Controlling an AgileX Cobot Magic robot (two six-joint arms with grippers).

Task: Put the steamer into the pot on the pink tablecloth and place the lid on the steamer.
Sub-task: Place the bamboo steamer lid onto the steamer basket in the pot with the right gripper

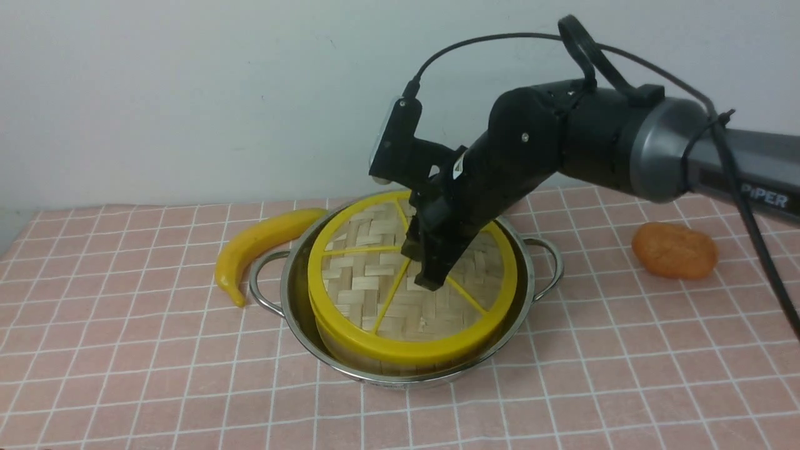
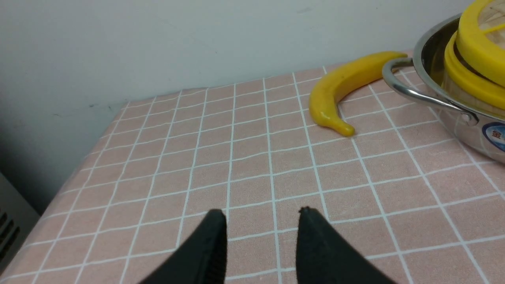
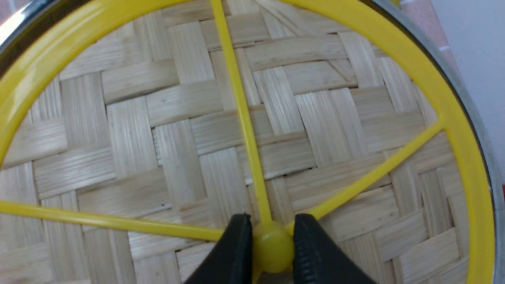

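The steel pot [image 1: 294, 294] stands mid-table on the pink tablecloth [image 1: 125, 350]. The steamer [image 1: 350, 362] sits inside it, with only its bamboo wall and yellow rim [image 2: 469, 85] showing. The lid [image 1: 362, 275] lies over the steamer, slightly tilted. In the left wrist view a dark gap shows between the lid [image 2: 479, 43] and the steamer's rim on the banana side. My right gripper [image 1: 428, 275] reaches down from the right and is shut [image 3: 272, 217] on the lid's yellow centre knob [image 3: 272, 248]. My left gripper [image 2: 261, 211] hangs open over bare cloth, left of the pot [image 2: 465, 130].
A yellow banana [image 1: 262, 244] lies against the pot's left handle [image 2: 418, 94]. An orange lump [image 1: 675, 250] rests on the cloth at the right. The table's left edge [image 2: 59, 189] drops off beyond my left gripper. A pale wall closes the back.
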